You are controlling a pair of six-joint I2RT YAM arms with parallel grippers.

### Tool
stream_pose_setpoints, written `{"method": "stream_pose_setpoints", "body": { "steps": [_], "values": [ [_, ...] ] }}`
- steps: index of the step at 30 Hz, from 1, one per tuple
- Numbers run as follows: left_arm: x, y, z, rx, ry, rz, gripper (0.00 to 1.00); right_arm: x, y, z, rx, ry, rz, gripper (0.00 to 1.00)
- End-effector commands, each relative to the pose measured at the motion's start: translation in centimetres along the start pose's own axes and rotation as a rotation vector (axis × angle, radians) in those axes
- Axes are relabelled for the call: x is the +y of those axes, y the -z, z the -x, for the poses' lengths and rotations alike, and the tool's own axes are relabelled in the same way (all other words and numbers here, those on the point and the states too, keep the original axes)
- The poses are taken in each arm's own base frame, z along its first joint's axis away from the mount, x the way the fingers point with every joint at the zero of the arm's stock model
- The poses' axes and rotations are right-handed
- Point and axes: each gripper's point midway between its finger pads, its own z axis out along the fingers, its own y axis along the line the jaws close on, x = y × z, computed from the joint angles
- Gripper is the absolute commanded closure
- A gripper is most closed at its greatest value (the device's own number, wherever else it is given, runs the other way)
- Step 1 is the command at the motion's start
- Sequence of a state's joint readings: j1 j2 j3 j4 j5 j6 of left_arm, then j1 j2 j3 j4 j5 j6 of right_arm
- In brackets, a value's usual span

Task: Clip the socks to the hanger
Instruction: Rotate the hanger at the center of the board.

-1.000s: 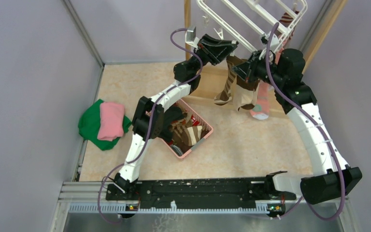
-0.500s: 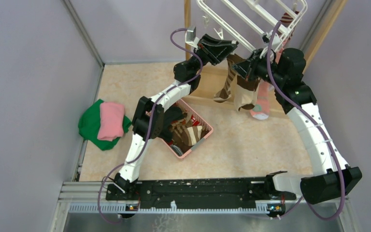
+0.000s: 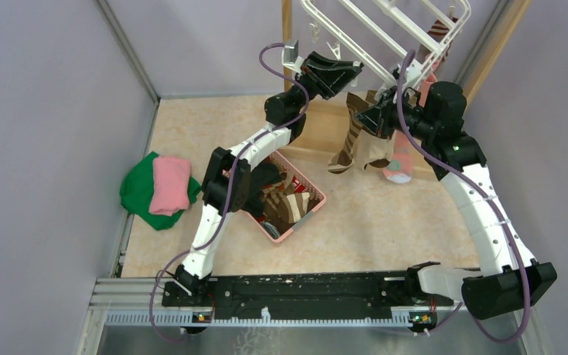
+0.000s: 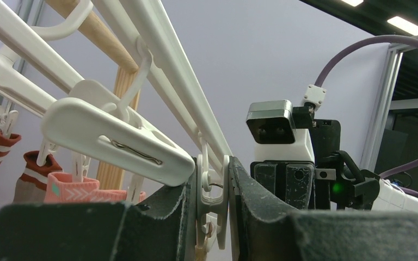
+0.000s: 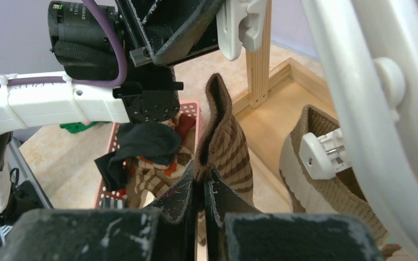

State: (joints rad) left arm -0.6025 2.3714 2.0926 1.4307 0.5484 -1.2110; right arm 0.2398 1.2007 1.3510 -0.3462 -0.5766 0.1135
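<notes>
The white hanger (image 3: 370, 33) hangs tilted at the back, its bars (image 4: 158, 49) crossing the left wrist view. My left gripper (image 3: 346, 72) sits just under it, shut on a small white clip (image 4: 213, 190) and squeezing the clip's handles. My right gripper (image 3: 376, 118) is shut on the cuff of a brown and cream striped sock (image 5: 226, 141), held upright below the left gripper, with its foot (image 3: 344, 148) dangling. The sock's cuff stands a little under the squeezed clip, apart from it. A tan sock (image 5: 326, 190) and a pink sock (image 3: 401, 159) hang clipped beside it.
A pink basket (image 3: 314, 200) with several more socks sits on the floor under the left arm. Folded green and pink cloths (image 3: 155, 188) lie at the left. The wooden stand (image 3: 287, 29) and its base rail (image 3: 325, 151) frame the hanger. Walls close in on both sides.
My right gripper has moved the striped sock slightly down, a little away from the hanger and the left gripper. The left gripper has stayed on its clip.
</notes>
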Motion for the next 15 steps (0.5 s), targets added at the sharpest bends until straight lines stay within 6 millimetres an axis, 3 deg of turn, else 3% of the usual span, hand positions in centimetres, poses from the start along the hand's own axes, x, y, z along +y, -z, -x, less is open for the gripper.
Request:
{"method": "stream_pose_setpoints", "body": {
  "steps": [1, 5, 15],
  "values": [
    [-4.3, -1.4, 2.8, -0.049, -0.07, -0.137, 0.93, -0.4, 0.6, 0.7, -0.031, 0.054, -0.043, 1.0],
    [-4.4, -1.4, 2.7, -0.046, -0.07, -0.138, 0.93, -1.0, 0.0, 1.4, -0.055, 0.012, -0.067, 1.0],
    [-4.2, -1.1, 2.6, -0.049, -0.064, -0.141, 0.93, 0.2, -1.2, 2.4, -0.074, -0.07, 0.024, 1.0]
  ]
}}
